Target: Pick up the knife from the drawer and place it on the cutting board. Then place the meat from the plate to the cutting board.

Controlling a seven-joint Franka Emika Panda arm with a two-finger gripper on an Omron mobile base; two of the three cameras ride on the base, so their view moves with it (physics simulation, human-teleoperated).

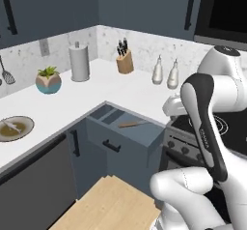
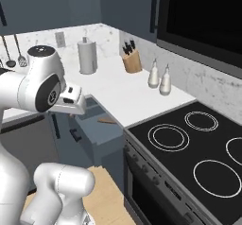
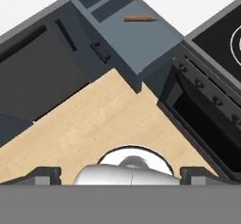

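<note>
1. Left base view: one wide slate-blue drawer (image 1: 126,127) with a short black bar handle stands pulled out of the corner cabinet below the white countertop (image 1: 96,96). One slim knife with a tan wooden handle (image 1: 132,124) lies flat on the drawer's floor, near its middle. One round olive-brown plate with a paler rim (image 1: 14,128) sits on the countertop at far left, and one pale grey-white piece of meat (image 1: 11,126) lies on it. Also on the counter are one grey paper-towel roll (image 1: 79,63), one small potted plant (image 1: 48,80), one wooden block of black-handled knives (image 1: 124,60) and two pale bottles (image 1: 165,73).

2. Right base view: the same knife (image 2: 107,121) shows as a short tan sliver in the drawer (image 2: 101,120), just left of the black stovetop (image 2: 198,148), on which four ring burners can be counted, one cut off by the frame edge. The block of black-handled knives (image 2: 132,58), the two bottles (image 2: 159,80) and the paper-towel roll (image 2: 87,56) stand along the back.

3. Hand view: the gripper (image 3: 120,173) hangs high above the pale wood floor (image 3: 101,129), its two dark fingertips (image 3: 47,175) spread wide apart with nothing between them. The knife (image 3: 139,18) lies in the drawer (image 3: 129,35) far ahead, well apart from the fingers.
</note>
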